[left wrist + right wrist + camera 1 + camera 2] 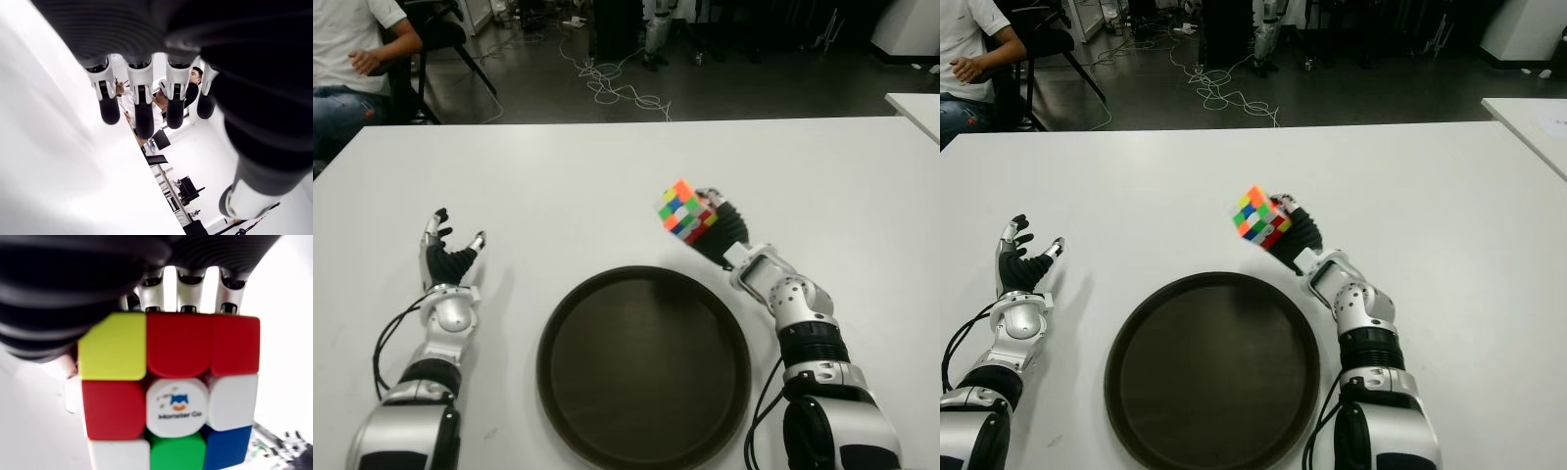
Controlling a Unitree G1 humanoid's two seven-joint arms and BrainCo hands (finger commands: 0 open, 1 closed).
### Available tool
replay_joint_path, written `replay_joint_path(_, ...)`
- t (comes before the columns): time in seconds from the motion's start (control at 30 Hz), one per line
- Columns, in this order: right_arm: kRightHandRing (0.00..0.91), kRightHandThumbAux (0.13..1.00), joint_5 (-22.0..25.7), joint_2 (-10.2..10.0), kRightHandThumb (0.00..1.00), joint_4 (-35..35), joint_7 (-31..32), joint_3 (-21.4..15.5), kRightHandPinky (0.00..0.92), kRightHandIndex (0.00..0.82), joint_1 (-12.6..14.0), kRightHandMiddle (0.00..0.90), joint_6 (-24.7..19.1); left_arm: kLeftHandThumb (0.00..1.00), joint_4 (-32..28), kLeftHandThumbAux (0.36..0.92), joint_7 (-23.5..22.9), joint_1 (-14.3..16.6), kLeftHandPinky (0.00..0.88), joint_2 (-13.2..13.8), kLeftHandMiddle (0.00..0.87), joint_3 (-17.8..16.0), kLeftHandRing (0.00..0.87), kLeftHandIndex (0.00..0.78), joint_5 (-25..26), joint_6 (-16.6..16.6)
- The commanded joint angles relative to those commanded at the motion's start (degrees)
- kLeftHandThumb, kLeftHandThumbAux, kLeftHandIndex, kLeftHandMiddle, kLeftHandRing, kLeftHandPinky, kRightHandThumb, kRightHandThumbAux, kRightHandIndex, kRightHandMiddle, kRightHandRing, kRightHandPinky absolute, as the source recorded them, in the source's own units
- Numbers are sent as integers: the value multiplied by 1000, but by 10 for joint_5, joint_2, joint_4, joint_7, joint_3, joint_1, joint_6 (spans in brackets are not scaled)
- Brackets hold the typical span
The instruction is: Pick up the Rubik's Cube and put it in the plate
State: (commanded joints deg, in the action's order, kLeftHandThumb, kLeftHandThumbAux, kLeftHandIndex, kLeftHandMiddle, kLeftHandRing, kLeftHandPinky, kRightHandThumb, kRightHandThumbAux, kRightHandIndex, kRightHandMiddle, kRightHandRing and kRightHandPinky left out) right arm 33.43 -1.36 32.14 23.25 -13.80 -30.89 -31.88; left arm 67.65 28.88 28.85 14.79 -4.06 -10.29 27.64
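The right hand [717, 227] was clamped on the cube [686, 208], its fingers [188, 289] wrapped behind the cube and the cube pressed against the palm, so the scrambled faces stayed turned up and outward. The cube was lifted clear of the table [568, 176] and sat just past the far right rim of the plate [643, 367], not yet over it; the grip looked firm enough for carrying, and what seemed left was a short move toward the near left, then a release over the dark centre. The plate lay near the robot, between the two arms, within easy reach of the working arm. The left hand [445, 257] showed to the left of the plate, fingers [142, 100] apart and holding nothing, out of the way. A seated person [352, 59] was beyond the far left corner.
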Motion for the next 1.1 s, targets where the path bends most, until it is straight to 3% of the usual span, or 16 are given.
replay_joint_path(0.37,814,721,-31,11,706,-23,22,32,809,439,10,810,12,62,-1,738,-1,0,183,2,160,3,170,114,-2,-1)
replay_joint_path(0.63,804,721,-82,27,705,-64,36,75,793,439,32,812,40,66,-2,745,-3,-1,183,0,153,2,163,115,0,-4)
replay_joint_path(0.83,804,720,-91,43,705,-141,44,100,802,439,59,806,17,65,-3,732,-4,-1,194,0,160,2,174,113,1,-2)
replay_joint_path(1.1,808,718,-90,49,707,-226,24,118,808,440,86,805,-22,68,-3,748,2,-1,187,2,163,4,172,119,-3,-2)
